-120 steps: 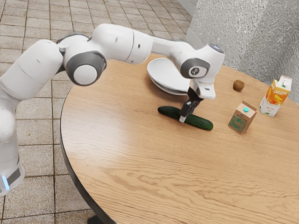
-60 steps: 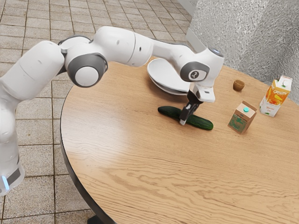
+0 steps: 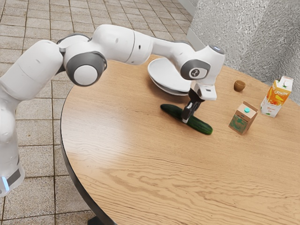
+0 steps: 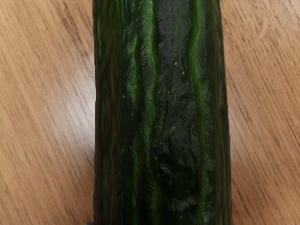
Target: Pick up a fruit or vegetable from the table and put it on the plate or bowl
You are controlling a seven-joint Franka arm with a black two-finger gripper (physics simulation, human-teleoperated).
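Pincer (image 3: 187, 116) pinched the cucumber (image 3: 200, 125) at mid-length, across its long axis, which ran far-left to near-right, low over the tabletop (image 3: 140, 159). Plate (image 3: 159, 72) lay near, beyond to the far left.

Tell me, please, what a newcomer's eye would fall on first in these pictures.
The dark green cucumber draws the eye first, clamped at its middle by the black gripper low over the round wooden table. Just beyond it sits a white dish. Toward the exterior view's right stand a brown carton and an orange juice carton.
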